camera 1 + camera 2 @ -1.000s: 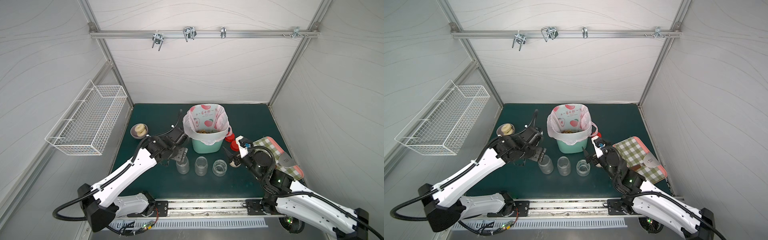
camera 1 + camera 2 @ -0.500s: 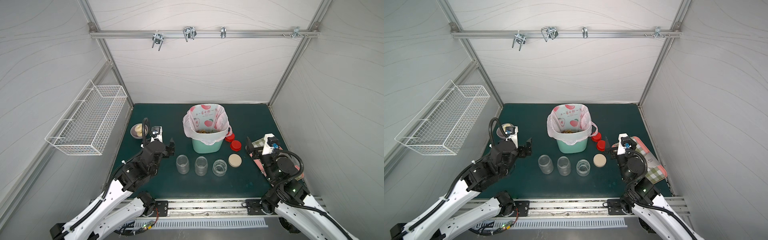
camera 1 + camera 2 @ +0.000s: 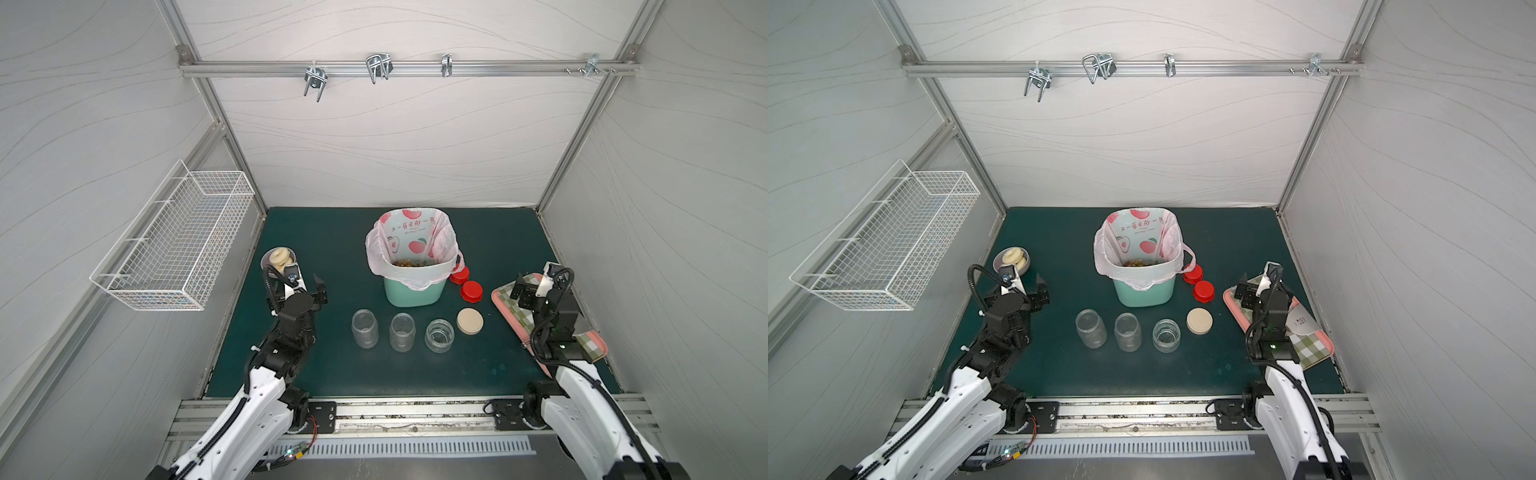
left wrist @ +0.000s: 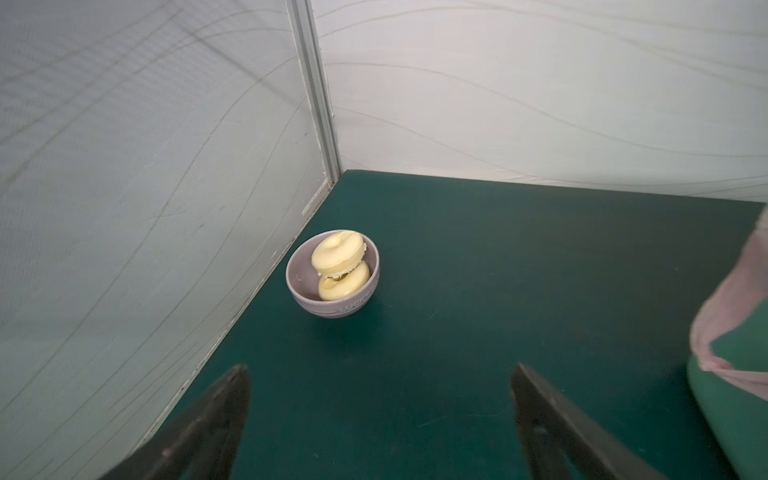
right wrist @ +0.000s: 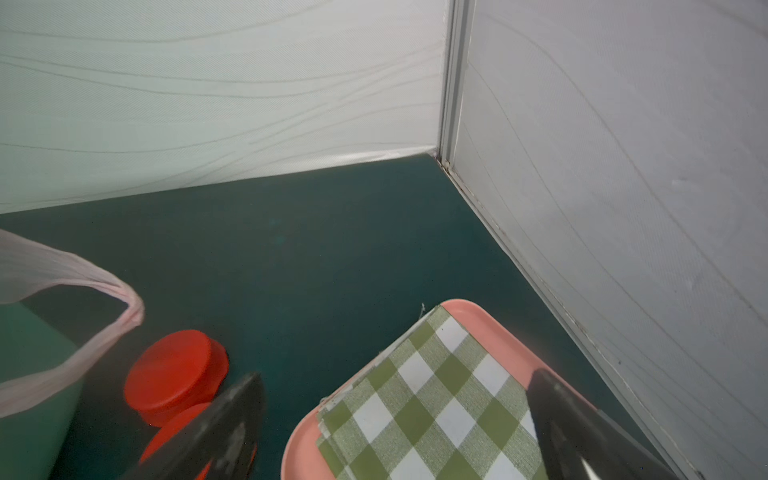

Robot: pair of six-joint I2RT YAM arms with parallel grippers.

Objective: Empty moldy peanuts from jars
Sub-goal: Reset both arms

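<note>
Three clear jars stand lidless in a row in both top views: a tall jar (image 3: 365, 328) (image 3: 1091, 328), a second tall jar (image 3: 402, 332) (image 3: 1128, 332) and a squat jar (image 3: 439, 336) (image 3: 1166, 336). All look empty. The moldy peanuts (image 3: 409, 262) (image 3: 1140, 262) lie inside the bag-lined mint bin (image 3: 413, 291). Two red lids (image 3: 471, 291) (image 5: 176, 374) and a beige lid (image 3: 470, 321) rest on the mat. My left gripper (image 3: 297, 289) (image 4: 380, 370) hangs open and empty left of the jars. My right gripper (image 3: 536, 286) (image 5: 397, 376) is open and empty over the tray's edge.
A grey bowl (image 4: 332, 309) (image 3: 266, 259) with two pale ring pastries sits by the left wall, just beyond my left gripper. A pink tray (image 5: 469, 309) (image 3: 505, 299) with a green checked cloth lies at the right. A wire basket (image 3: 178, 237) hangs on the left wall.
My left gripper opened off the left tall jar and drew back to the left. The right arm pulled back to the right over the tray, uncovering the beige lid.
</note>
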